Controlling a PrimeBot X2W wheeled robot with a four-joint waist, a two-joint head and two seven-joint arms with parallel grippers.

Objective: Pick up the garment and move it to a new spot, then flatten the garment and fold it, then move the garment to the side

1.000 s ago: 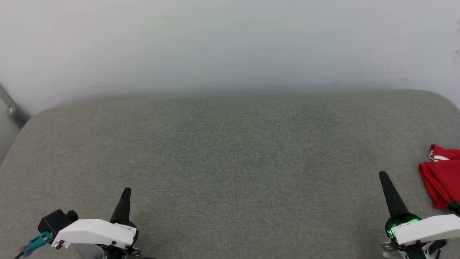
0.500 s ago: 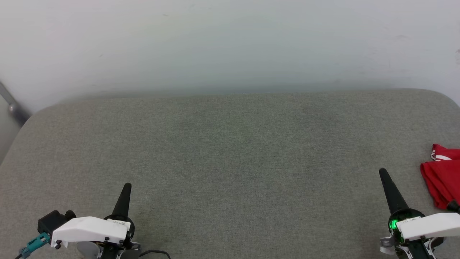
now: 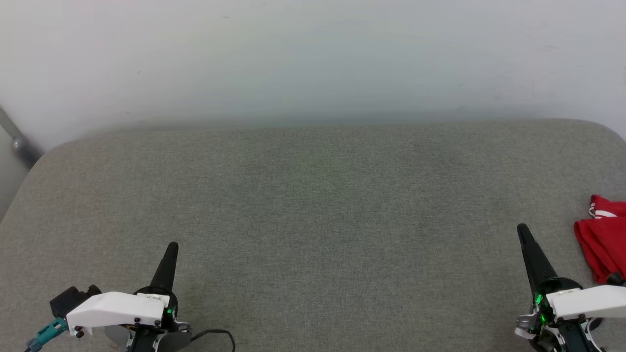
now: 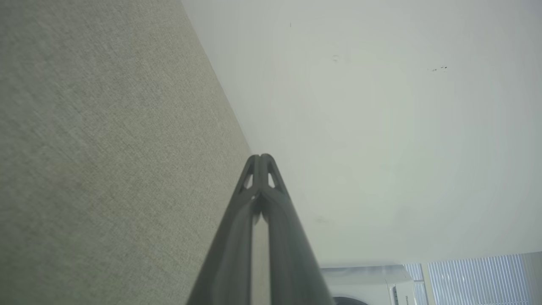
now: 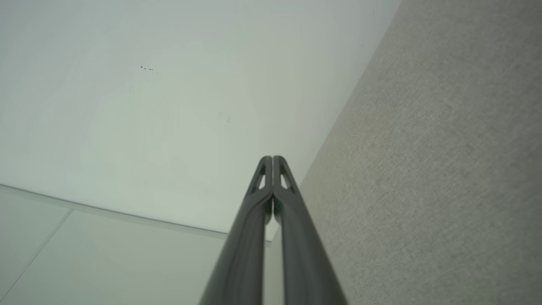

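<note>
Garment [image 3: 605, 244] cut off at head view's right edge; left hand [image 3: 171, 248] and right hand [image 3: 523, 231] closed, empty.

The head camera looks down from the near edge over the cushion [image 3: 313, 205] to the far wall [image 3: 313, 58]. Both wrist cameras sit low and share these.

Quantity present:
- One red garment [image 3: 604, 239].
- Two grippers: one left gripper [image 3: 172, 247] and one right gripper [image 3: 523, 230].
- One grey fabric surface [image 3: 313, 205].
- One pale wall [image 3: 313, 58].
- One white appliance [image 4: 368, 281].
</note>
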